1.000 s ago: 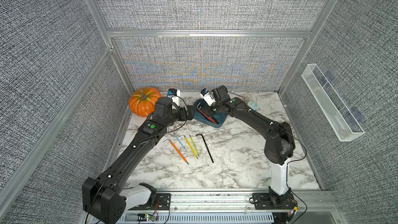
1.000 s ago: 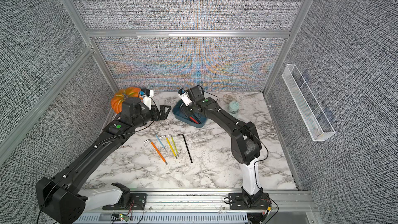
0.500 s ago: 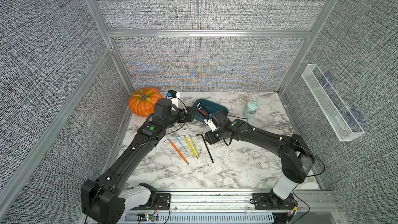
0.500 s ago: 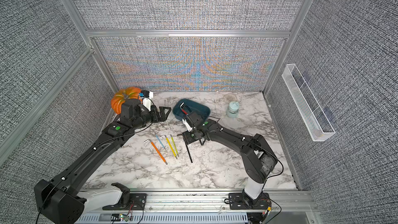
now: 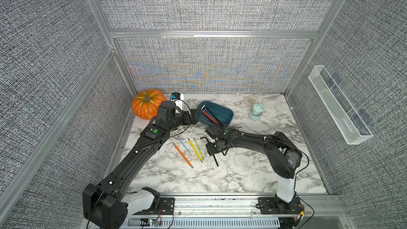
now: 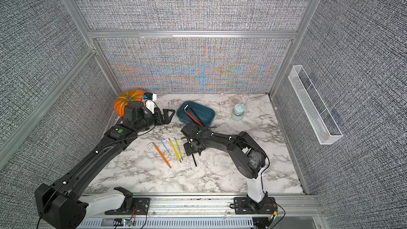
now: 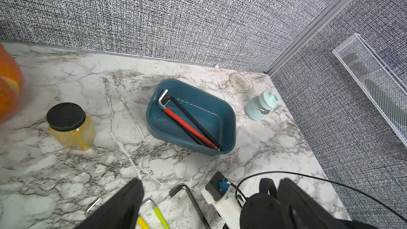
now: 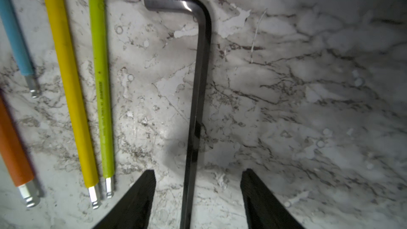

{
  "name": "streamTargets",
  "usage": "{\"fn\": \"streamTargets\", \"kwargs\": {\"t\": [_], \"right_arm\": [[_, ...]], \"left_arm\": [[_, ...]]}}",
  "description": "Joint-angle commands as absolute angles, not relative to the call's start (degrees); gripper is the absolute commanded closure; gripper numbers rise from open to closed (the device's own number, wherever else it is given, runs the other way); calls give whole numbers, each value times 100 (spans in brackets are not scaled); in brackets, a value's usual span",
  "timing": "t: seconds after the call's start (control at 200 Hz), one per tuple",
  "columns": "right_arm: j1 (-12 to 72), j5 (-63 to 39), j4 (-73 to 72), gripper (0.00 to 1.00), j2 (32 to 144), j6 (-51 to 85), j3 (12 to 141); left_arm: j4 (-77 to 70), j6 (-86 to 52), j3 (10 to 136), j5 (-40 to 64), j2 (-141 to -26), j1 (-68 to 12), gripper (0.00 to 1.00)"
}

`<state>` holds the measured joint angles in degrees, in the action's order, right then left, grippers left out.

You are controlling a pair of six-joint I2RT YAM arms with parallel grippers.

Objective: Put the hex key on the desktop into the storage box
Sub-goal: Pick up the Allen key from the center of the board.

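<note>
We read this as robotics lab test cell. We see grey woven panels [image 5: 207, 3] in aluminium frame [image 5: 211, 34] boxing in marble-look worktop [image 5: 242, 172]; left arm [image 5: 141, 150] and right arm [image 5: 253, 139] bolted to slotted rail [image 5: 220, 203], exposed wires [image 5: 161, 212] at front. We note mismatched props: pumpkin [image 5: 146, 104], clear mesh tray [image 5: 340, 109] on side wall.

The table [image 5: 242, 172] is white, marble-patterned with grey veins. The storage box [image 7: 207, 115] is dark teal-blue. Inside it lie a red-sleeved key [image 7: 187, 126] with a silver bend and a thin black key [image 7: 198, 123]. Outside the box, the black hex key [image 8: 198, 84] is glossy. Beside it are a lime-green key [image 8: 102, 84], yellow key [image 8: 68, 84], light-blue key [image 8: 13, 34] and orange key [image 8: 11, 146], all silver-tipped. At ten o'clock the pumpkin [image 5: 146, 106] is orange with a brownish stem. The jar [image 7: 70, 126] is yellow under a black lid. Toward two o'clock, the bottle [image 7: 259, 105] is pale mint and the coaster [image 7: 239, 82] is beige and woven. The walls [image 5: 204, 3] are a black-and-white weave with a rainbow shimmer. The right end effector [image 8: 198, 171] is black.
</note>
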<state>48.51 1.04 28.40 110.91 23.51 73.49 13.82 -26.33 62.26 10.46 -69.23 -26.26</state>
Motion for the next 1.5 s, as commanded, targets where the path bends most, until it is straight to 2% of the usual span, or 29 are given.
{"fn": "streamTargets", "kwargs": {"t": [0.0, 0.195, 0.29, 0.325, 0.486, 0.566, 0.641, 0.746, 0.921, 1.116, 1.397, 1.497], "right_arm": [[4885, 206, 2847, 34, 11148, 2452, 7407], [4902, 237, 2910, 45, 11312, 2443, 7435], [4928, 351, 2999, 69, 11359, 2452, 7478], [4939, 413, 3057, 74, 11401, 2461, 7516], [5012, 561, 3241, 76, 11539, 2458, 7644], [5019, 601, 3278, 81, 11573, 2469, 7639], [5018, 672, 3318, 81, 11601, 2470, 7622], [5023, 700, 3318, 100, 11623, 2437, 7568], [5027, 378, 2942, 100, 11353, 2335, 7359], [4978, 665, 3028, 100, 10930, 1846, 7603], [4462, 349, 2761, 100, 10284, 1119, 7593], [4237, 441, 2791, 100, 10179, 816, 7764]], "left_arm": [[1354, -2537, 6291, 984, -6946, -2620, 0], [1404, -2480, 6414, 1005, -7017, -2626, 0], [1432, -2451, 6434, 960, -7007, -2627, 0], [1430, -2454, 6434, 945, -7005, -2628, 0], [1435, -2439, 6486, 940, -7006, -2626, 0], [1441, -2432, 6503, 932, -6999, -2622, 0], [1441, -2424, 6513, 923, -7001, -2623, 0], [1445, -2410, 6530, 914, -7005, -2626, 0], [1428, -2423, 6530, 949, -7010, -2624, 0], [1400, -2426, 6489, 976, -6957, -2626, 0], [1159, -2581, 6297, 1032, -6765, -2625, 0], [692, -2685, 6091, 1448, -6617, -2628, 0]]}}
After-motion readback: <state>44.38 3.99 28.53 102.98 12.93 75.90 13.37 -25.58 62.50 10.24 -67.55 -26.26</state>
